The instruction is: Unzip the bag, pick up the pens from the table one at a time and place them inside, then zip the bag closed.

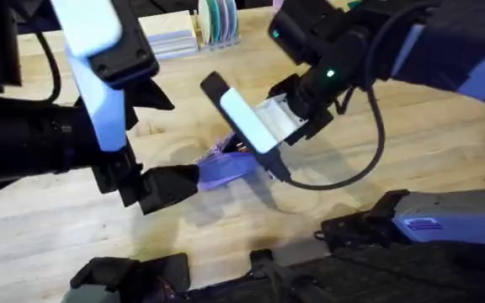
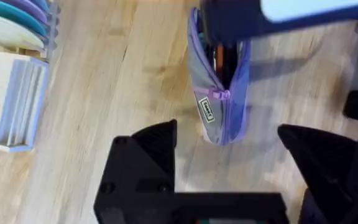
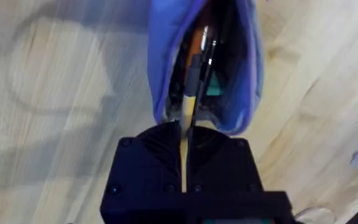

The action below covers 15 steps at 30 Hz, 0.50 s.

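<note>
Pale wooden planks of the table (image 1: 49,227) carried the lavender fabric pouch (image 2: 219,87), its mouth unzipped. Inside it, orange and dark pens (image 3: 201,43) lay half hidden. The right gripper (image 3: 185,146) pinched a yellowish-tan pen (image 3: 185,118), its tip just inside the pouch. The left gripper (image 2: 229,140) stood wide apart high above the table.

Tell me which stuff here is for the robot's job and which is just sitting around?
For the job:
- lavender fabric zip pouch, open
- yellowish-tan pen, pinched by the right gripper, going into the pouch
- orange pen already inside
- left gripper, open high above the table

Just lying about:
- pale wooden block
- rack of coloured discs
</note>
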Tool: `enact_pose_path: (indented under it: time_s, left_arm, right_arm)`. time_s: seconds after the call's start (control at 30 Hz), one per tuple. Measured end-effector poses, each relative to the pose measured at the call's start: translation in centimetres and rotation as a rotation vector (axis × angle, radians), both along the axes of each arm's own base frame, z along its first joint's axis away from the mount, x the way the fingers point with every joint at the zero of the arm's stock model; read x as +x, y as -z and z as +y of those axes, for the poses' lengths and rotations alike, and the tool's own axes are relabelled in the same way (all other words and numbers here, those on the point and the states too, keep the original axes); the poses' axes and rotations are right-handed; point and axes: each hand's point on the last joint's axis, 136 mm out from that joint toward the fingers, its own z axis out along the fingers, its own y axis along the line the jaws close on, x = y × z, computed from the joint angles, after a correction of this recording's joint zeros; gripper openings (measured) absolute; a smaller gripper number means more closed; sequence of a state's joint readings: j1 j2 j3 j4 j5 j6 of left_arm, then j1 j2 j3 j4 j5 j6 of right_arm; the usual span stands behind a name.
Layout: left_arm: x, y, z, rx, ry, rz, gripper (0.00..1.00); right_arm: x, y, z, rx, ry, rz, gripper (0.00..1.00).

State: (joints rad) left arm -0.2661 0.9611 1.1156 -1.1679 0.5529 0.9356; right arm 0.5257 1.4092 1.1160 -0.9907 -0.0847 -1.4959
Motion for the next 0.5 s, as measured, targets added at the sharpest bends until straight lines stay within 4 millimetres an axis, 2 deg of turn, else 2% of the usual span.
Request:
enact_pose_path:
  time_s: [0.5]
  left_arm:
    - [-1.5,1.6,1.4,0.102,0.03,0.039,0.993]
  right_arm:
    - [-0.2,1.8,4.1,-0.006,-0.134,-0.023,0.033]
